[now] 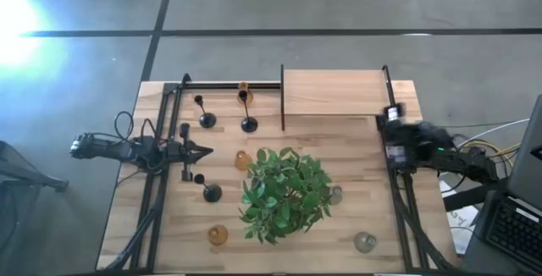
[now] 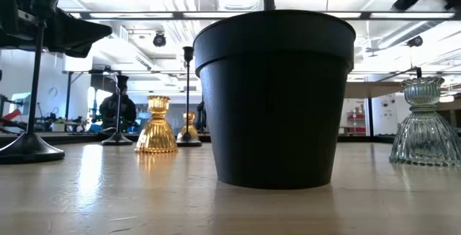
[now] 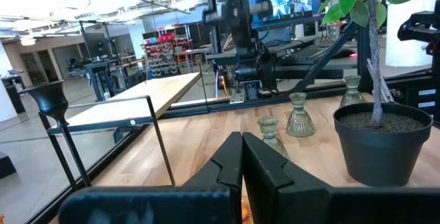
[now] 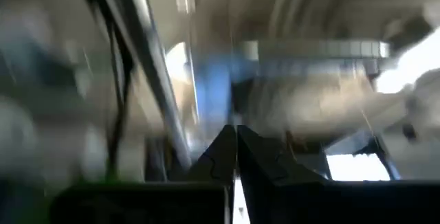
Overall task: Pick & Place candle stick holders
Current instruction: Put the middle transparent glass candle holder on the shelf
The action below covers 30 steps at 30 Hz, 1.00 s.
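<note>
Three black thin-stemmed holders [image 1: 206,119] [image 1: 248,124] [image 1: 211,193] stand on their round bases left of the potted plant [image 1: 284,193]. Amber glass holders stand by the far rail [image 1: 244,90], beside the leaves [image 1: 243,159] and near the front edge [image 1: 218,234]. Clear glass holders stand right of the plant [image 1: 335,195] [image 1: 365,242]. The left wrist view shows three clear ones [image 3: 300,114] by the pot. My left gripper [image 1: 206,151] is shut and empty, pointing at the plant, between the black holders. My right gripper [image 1: 391,117] is shut and empty at the right rail.
The black pot [image 2: 274,98] with its leafy plant fills the table's middle and hides part of it from above. A raised wooden platform [image 1: 332,92] sits at the far edge. Black rails [image 1: 157,191] [image 1: 405,208] run along both sides. A laptop [image 1: 517,225] lies off the right edge.
</note>
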{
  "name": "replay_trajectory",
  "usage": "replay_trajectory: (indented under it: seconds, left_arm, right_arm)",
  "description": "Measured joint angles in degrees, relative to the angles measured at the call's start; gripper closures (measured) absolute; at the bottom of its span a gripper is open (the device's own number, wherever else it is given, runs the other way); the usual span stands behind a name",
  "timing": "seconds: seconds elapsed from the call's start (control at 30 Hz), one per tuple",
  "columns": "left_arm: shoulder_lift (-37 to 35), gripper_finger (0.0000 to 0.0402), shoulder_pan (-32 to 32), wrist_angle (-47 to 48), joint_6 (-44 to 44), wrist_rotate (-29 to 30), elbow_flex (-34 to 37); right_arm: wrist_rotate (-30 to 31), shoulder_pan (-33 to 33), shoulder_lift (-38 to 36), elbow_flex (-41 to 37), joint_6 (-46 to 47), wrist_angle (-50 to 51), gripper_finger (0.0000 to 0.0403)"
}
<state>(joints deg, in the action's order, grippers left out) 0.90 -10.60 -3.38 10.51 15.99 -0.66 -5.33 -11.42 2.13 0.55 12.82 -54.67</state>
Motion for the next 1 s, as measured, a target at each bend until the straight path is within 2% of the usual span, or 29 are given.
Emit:
replay_trajectory:
  seconds: [0.1,0.17,0.23,0.3,0.47,0.6,0.7,0.83,0.93,1.0]
  left_arm:
    - [0.0,0.0390,0.0,0.0,0.0,0.0,0.0]
    - [0.0,0.0390,0.0,0.0,0.0,0.0,0.0]
    - [0.0,0.0390,0.0,0.0,0.0,0.0,0.0]
    - [0.0,0.0390,0.0,0.0,0.1,0.0,0.0]
    - [0.0,0.0390,0.0,0.0,3.5,0.0,0.0]
    - [0.0,0.0390,0.0,0.0,3.6,0.0,0.0]
    - [0.0,0.0390,0.0,0.0,3.6,0.0,0.0]
    - [0.0,0.0390,0.0,0.0,3.7,0.0,0.0]
    - [0.0,0.0390,0.0,0.0,3.3,0.2,0.0]
    - [0.0,0.0390,0.0,-0.1,2.9,0.2,0.0]
  right_arm:
    - [-0.6,0.0,1.3,0.4,7.6,-20.2,0.0394]
    - [-8.7,0.0,2.2,2.9,5.1,-21.7,0.0394]
    - [-19.2,0.0,4.2,8.1,0.2,-16.3,0.0394]
    - [-24.7,0.0,7.6,15.6,-1.2,-5.8,0.0394]
    - [-24.5,0.0,21.4,38.6,-0.9,37.1,0.0394]
    - [-24.9,0.0,34.7,54.8,6.4,73.4,0.0394]
    - [-25.0,0.0,42.9,64.0,11.3,95.6,0.0394]
    - [-24.0,1.1,51.8,70.7,13.8,116.5,0.0394]
    - [-18.8,2.8,56.4,71.8,16.7,125.0,0.0394]
    - [-16.8,4.8,58.0,71.2,19.3,126.4,0.0394]
